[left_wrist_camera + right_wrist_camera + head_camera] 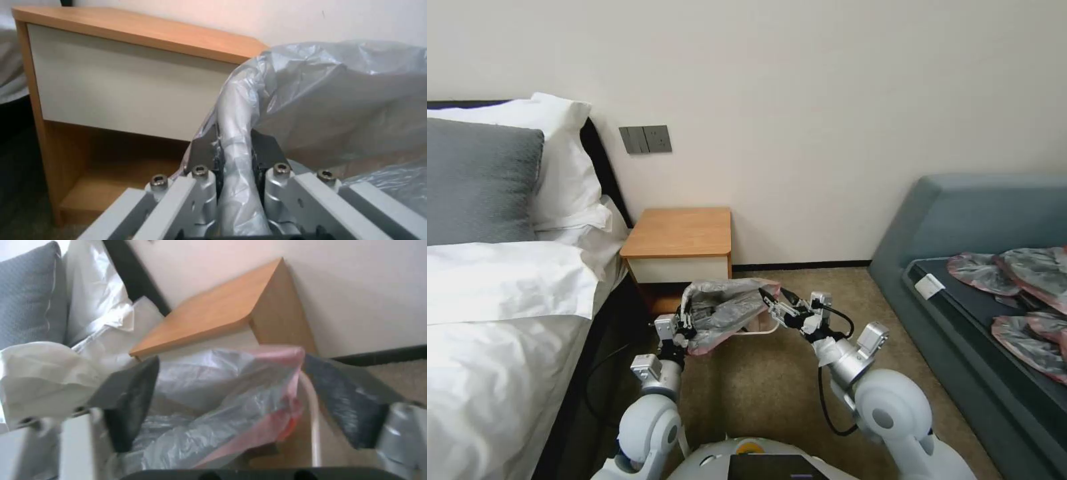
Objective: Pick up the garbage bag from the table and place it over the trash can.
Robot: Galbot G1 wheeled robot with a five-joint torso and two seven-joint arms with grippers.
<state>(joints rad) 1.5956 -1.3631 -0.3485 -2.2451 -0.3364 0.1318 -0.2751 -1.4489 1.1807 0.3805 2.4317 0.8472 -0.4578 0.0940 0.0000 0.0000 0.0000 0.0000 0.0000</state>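
Grey plastic garbage bag (pixel 726 311) hangs mid-frame, just below the tabletop (pixel 680 231), draped over the trash can (pixel 764 328). Left end effector (pixel 684 325) is clamped on its left edge. Right end effector (pixel 774 298) sits at the right edge, fingers spread, gripping nothing.

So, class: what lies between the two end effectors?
In the head view, the garbage bag spans from the left end effector to the right end effector.

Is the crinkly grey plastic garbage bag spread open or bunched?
Spread open: the garbage bag billows over the cream-rimmed trash can, the left gripper pinching one edge.
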